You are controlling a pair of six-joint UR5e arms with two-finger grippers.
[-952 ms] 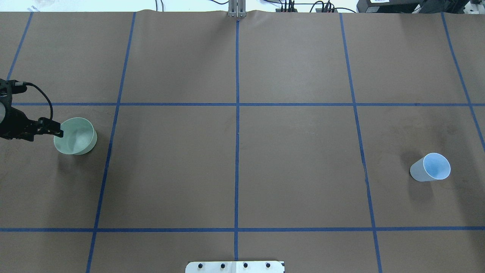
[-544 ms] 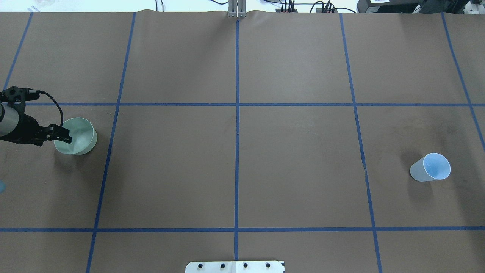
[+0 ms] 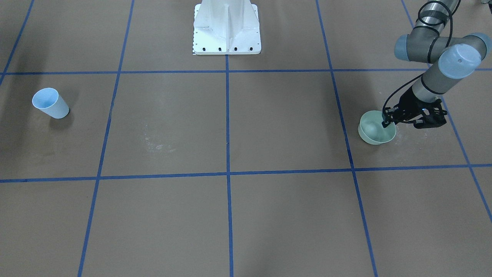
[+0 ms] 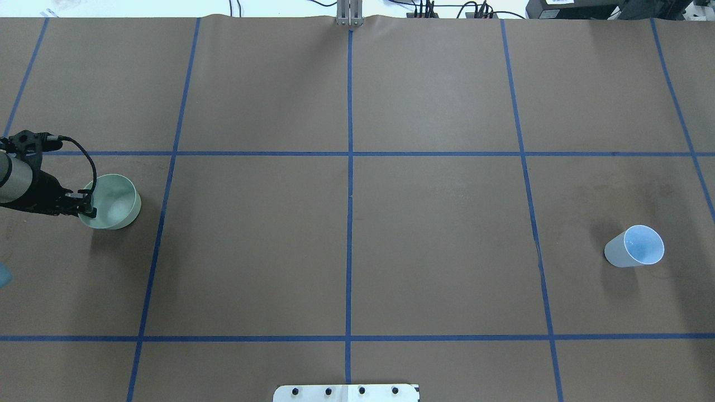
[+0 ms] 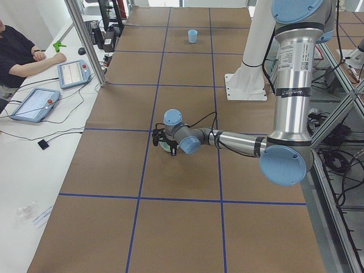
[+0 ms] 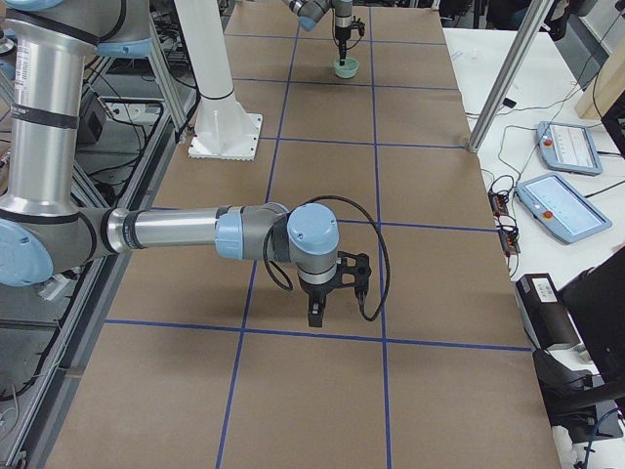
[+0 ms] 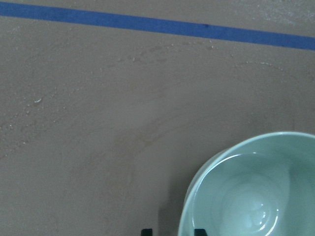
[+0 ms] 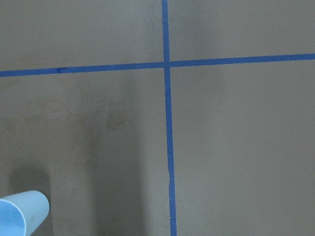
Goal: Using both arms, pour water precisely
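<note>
Water (image 7: 256, 215): likely faint glint in green bowl (image 4: 111, 202), far left on table (image 4: 435, 251). Left gripper (image 4: 89, 209) astride rim, jaws apart, unclamped. We fear thin rim grip slipping, bowl tipping, spilling. Right gripper (image 6: 314, 315): open, empty.

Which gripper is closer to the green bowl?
Left. The left gripper is right at the rim of the green bowl, one finger inside and one outside. The right gripper hangs over the table far away, at the end with the blue cup.
</note>
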